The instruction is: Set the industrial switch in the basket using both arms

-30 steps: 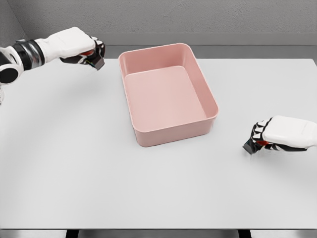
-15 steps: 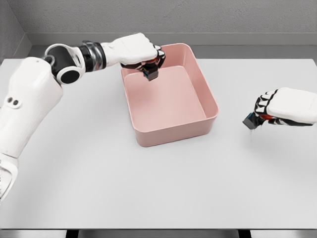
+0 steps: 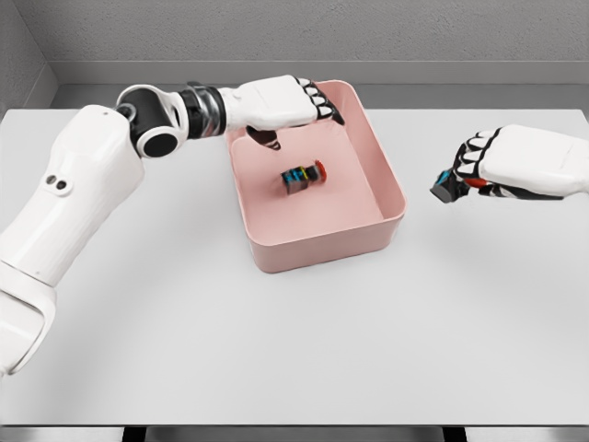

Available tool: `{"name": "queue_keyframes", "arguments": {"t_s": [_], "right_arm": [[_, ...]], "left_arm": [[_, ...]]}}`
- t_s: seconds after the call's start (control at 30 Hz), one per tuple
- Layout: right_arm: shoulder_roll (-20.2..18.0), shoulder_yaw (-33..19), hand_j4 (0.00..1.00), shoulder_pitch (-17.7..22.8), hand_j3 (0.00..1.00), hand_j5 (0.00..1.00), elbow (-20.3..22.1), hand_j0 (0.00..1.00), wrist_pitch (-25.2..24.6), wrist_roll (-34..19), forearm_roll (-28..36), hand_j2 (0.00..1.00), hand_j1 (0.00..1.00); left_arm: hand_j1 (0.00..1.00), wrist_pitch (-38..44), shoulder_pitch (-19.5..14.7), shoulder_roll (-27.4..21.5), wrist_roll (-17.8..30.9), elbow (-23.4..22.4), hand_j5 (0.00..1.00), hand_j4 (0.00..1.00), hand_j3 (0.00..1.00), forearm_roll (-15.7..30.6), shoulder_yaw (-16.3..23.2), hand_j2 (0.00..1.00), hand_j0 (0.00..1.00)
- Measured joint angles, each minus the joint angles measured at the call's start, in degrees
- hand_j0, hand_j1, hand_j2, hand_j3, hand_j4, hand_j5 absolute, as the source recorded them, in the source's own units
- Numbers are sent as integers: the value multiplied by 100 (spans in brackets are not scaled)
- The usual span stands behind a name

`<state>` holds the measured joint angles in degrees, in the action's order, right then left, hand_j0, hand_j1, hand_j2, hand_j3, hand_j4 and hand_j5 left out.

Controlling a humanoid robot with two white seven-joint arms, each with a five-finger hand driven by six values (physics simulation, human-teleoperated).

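Pink basket (image 3: 391, 214) upper centre on grey table (image 3: 184, 350), one industrial switch (image 3: 301, 176) lay inside, left hand (image 3: 294, 104) spread above, right hand (image 3: 502, 166) at right clutched second switch (image 3: 447, 187).

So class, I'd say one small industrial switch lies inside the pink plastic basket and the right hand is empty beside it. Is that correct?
Not quite. The head view shows one small industrial switch lying inside the pink plastic basket, but the right hand is not empty: it holds a second dark switch in the air, to the right of the basket.
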<state>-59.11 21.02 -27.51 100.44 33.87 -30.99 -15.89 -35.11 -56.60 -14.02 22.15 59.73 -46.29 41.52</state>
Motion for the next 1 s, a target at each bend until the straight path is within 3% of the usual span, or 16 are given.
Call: {"name": "queue_keyframes", "arguments": {"t_s": [0.27,0.5,0.57,0.6,0.63,0.77,0.83,0.9,1.0], "right_arm": [[378,828,46,-914,46,46,1,46,-267,-2,-1,46,46],[839,1564,48,-1591,48,48,-116,48,-778,-94,-9,48,48],[918,1680,62,-1591,62,62,-204,62,-839,-119,-17,62,62],[932,1714,85,-1582,85,85,-233,85,-859,-124,-19,85,85],[934,1732,99,-1547,99,99,-254,99,-876,-126,-19,99,99],[832,1730,100,-1494,100,100,-288,100,-888,-123,2,100,100],[770,1717,100,-1486,100,100,-293,100,-868,-122,11,100,100],[697,1675,100,-1451,100,100,-291,100,-810,-121,14,100,100],[530,1323,100,-731,100,100,-283,100,-551,-122,13,100,100]], "left_arm": [[100,0,97,-957,-13,503,100,100,100,722,-47,100,100],[100,-1,536,-2043,-14,1056,100,100,100,1423,-55,100,100],[100,-3,729,-2326,-15,1104,100,100,100,1529,-96,100,100],[100,-2,782,-2426,-16,1118,100,100,100,1563,-132,100,100],[100,-2,826,-2527,-18,1128,100,100,100,1611,-158,100,100],[100,-2,1116,-2902,-19,1146,100,100,100,1834,-287,100,100],[100,-4,1512,-3155,-16,1154,100,100,100,2010,-422,100,100],[100,-2,1564,-3373,-5,1158,100,100,100,2124,-529,100,100],[100,-1,1687,-3545,10,1157,100,100,100,2202,-606,100,100]]}}
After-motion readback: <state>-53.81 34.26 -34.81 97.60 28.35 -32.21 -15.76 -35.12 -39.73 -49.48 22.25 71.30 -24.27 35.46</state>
